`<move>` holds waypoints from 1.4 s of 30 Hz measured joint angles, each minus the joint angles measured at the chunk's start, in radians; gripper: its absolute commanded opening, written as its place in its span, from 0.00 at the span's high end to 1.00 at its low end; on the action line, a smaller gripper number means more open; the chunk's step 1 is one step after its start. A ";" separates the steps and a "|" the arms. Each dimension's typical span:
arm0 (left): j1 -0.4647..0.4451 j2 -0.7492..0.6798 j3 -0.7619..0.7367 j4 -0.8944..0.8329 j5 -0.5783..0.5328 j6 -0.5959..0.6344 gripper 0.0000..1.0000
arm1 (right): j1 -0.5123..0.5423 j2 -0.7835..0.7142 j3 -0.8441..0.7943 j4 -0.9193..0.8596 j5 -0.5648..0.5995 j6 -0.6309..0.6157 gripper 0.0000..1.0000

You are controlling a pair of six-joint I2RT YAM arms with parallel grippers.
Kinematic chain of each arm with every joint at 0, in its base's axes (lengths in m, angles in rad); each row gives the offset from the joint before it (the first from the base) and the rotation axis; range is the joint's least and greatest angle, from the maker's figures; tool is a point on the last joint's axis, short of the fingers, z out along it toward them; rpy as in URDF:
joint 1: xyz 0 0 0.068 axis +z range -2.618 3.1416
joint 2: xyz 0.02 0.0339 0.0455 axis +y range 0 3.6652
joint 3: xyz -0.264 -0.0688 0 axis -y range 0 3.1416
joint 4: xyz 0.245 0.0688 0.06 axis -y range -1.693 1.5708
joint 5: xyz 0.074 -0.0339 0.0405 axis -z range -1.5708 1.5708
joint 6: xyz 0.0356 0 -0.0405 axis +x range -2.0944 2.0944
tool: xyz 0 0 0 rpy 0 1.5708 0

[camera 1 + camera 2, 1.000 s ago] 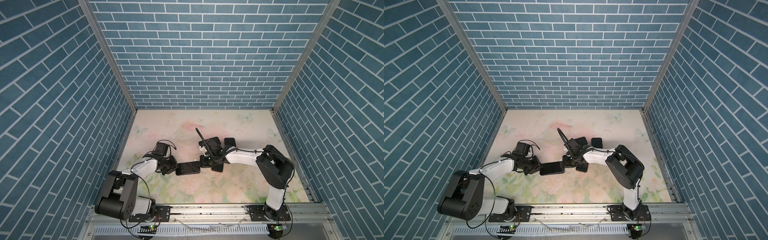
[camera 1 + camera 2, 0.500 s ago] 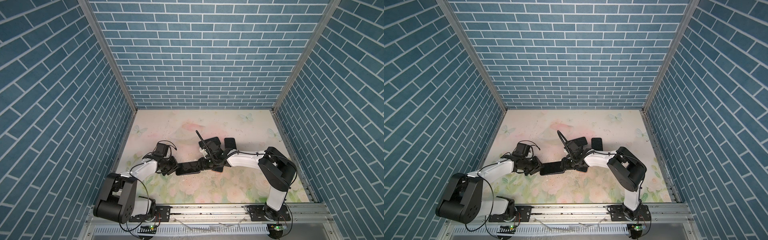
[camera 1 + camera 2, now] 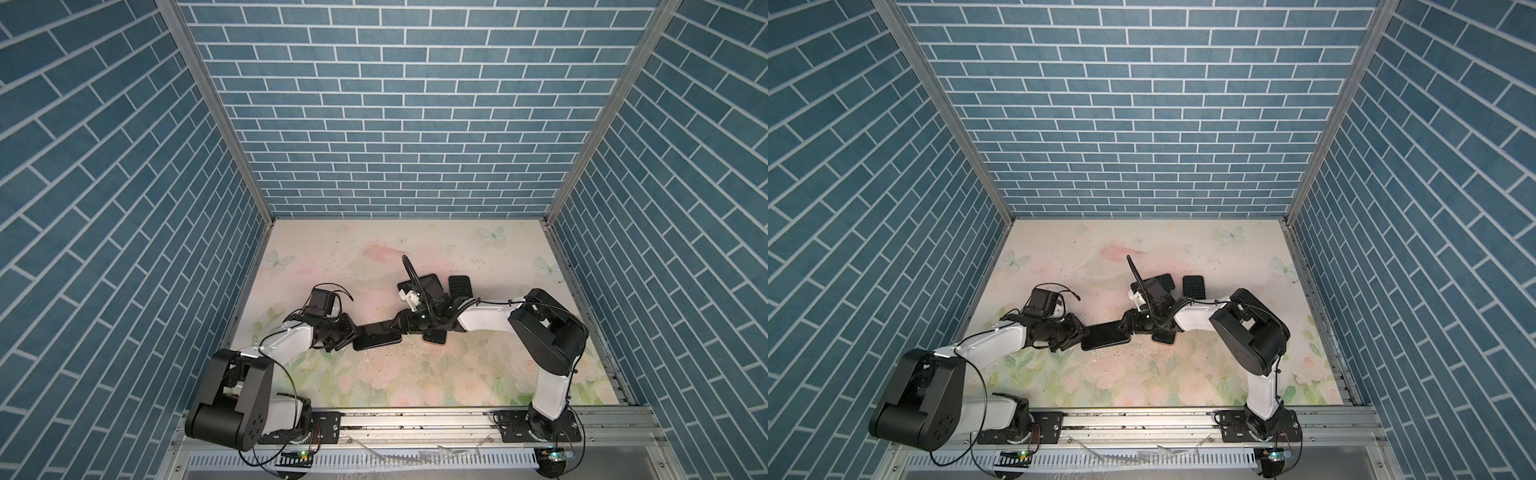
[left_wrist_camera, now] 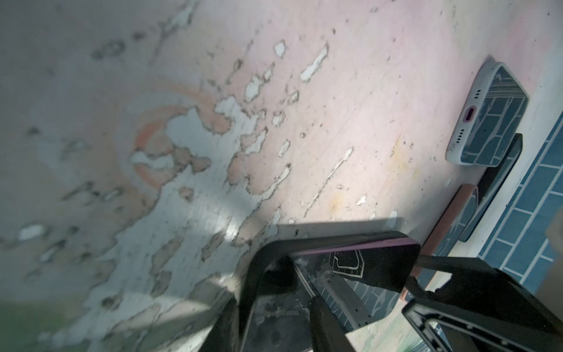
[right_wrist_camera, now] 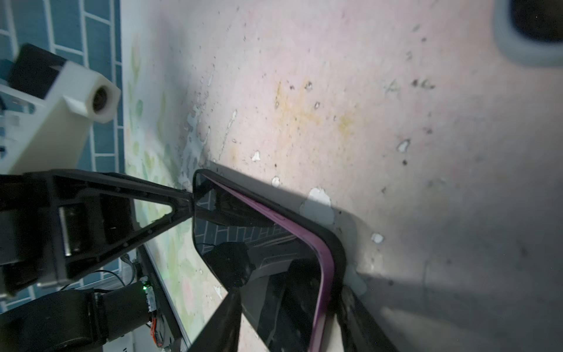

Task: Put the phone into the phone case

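Likely the risk is a popped corner or a skid if a press lands off-centre, since the phone [image 5: 268, 253] lies in the phone case [image 5: 340, 259] on the table [image 3: 374, 257] with its purple edge proud of the rim along one long side. The right gripper [image 5: 289, 292] is spread, one finger [image 5: 233, 314] over the glass; the left gripper [image 4: 274, 300] straddles the other end, pinching or not I cannot tell.

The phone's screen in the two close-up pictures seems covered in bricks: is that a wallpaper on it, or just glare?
Most likely reflection: in the right wrist view the phone mirrors the blue brick wall and throws a hard shadow on the table; in the left wrist view its glass shows bricks too, and part of the table is out of focus.
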 measured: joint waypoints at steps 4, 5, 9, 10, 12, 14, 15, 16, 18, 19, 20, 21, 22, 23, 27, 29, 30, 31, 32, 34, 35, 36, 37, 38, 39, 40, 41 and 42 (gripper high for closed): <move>0.002 -0.005 -0.018 0.039 0.016 -0.007 0.59 | -0.031 0.000 -0.080 0.156 -0.061 0.041 0.53; 0.002 -0.005 -0.021 0.051 0.021 -0.008 0.59 | -0.039 -0.001 -0.100 0.191 -0.073 0.052 0.54; 0.000 -0.001 -0.032 0.086 0.045 -0.013 0.59 | -0.057 -0.013 -0.161 0.285 -0.124 0.086 0.54; 0.000 0.000 -0.032 0.089 0.048 -0.015 0.59 | -0.059 -0.019 -0.173 0.301 -0.137 0.090 0.55; -0.003 0.003 -0.035 0.097 0.059 -0.016 0.59 | -0.062 -0.041 -0.193 0.335 -0.167 0.106 0.55; -0.005 0.003 -0.037 0.100 0.065 -0.018 0.59 | -0.068 -0.067 -0.200 0.370 -0.195 0.116 0.57; -0.005 0.003 -0.037 0.100 0.068 -0.019 0.59 | -0.072 -0.078 -0.200 0.383 -0.204 0.121 0.58; -0.006 0.003 -0.037 0.100 0.069 -0.019 0.59 | -0.075 -0.090 -0.200 0.396 -0.212 0.123 0.59; -0.008 0.003 -0.039 0.100 0.075 -0.023 0.59 | -0.078 -0.110 -0.200 0.411 -0.226 0.128 0.61; -0.008 0.003 -0.039 0.100 0.079 -0.023 0.59 | -0.078 -0.117 -0.200 0.415 -0.229 0.130 0.62; -0.008 0.003 -0.039 0.100 0.080 -0.023 0.59 | -0.080 -0.121 -0.200 0.420 -0.231 0.130 0.63; -0.008 0.003 -0.039 0.100 0.081 -0.023 0.59 | -0.082 -0.121 -0.200 0.422 -0.232 0.131 0.65; -0.008 0.003 -0.039 0.099 0.082 -0.023 0.59 | -0.084 -0.121 -0.200 0.424 -0.232 0.131 0.67; -0.008 0.003 -0.039 0.098 0.082 -0.023 0.59 | -0.086 -0.121 -0.203 0.425 -0.232 0.133 0.68; -0.008 0.003 -0.039 0.094 0.082 -0.023 0.59 | -0.088 -0.121 -0.206 0.428 -0.232 0.138 0.73; -0.008 0.003 -0.039 0.094 0.082 -0.023 0.59 | -0.088 -0.121 -0.206 0.429 -0.232 0.141 0.75; -0.008 0.003 -0.039 0.094 0.082 -0.023 0.59 | -0.088 -0.121 -0.206 0.429 -0.232 0.145 0.76; -0.008 0.003 -0.039 0.094 0.082 -0.023 0.59 | -0.088 -0.121 -0.206 0.429 -0.233 0.150 0.77; -0.008 0.003 -0.039 0.094 0.082 -0.023 0.59 | -0.088 -0.121 -0.206 0.429 -0.233 0.157 0.79; -0.008 0.003 -0.039 0.095 0.083 -0.023 0.59 | -0.089 -0.118 -0.206 0.429 -0.234 0.166 0.82; -0.008 0.003 -0.039 0.095 0.082 -0.023 0.59 | -0.090 -0.114 -0.206 0.430 -0.235 0.171 0.83; -0.008 0.003 -0.039 0.095 0.082 -0.023 0.59 | -0.092 -0.112 -0.206 0.431 -0.234 0.174 0.84; -0.008 0.003 -0.039 0.095 0.082 -0.023 0.59 | -0.094 -0.108 -0.206 0.433 -0.234 0.180 0.86; -0.008 0.003 -0.039 0.095 0.082 -0.023 0.59 | -0.095 -0.103 -0.206 0.437 -0.234 0.184 0.88; -0.008 0.003 -0.039 0.095 0.082 -0.023 0.59 | -0.097 -0.100 -0.206 0.440 -0.232 0.187 0.91; -0.008 0.004 -0.039 0.095 0.083 -0.023 0.59 | -0.098 -0.094 -0.206 0.444 -0.230 0.189 0.95; -0.008 0.006 -0.039 0.096 0.084 -0.023 0.59 | -0.099 -0.090 -0.206 0.446 -0.228 0.191 0.98; -0.008 0.008 -0.039 0.098 0.086 -0.023 0.59 | -0.099 -0.085 -0.206 0.447 -0.227 0.194 0.99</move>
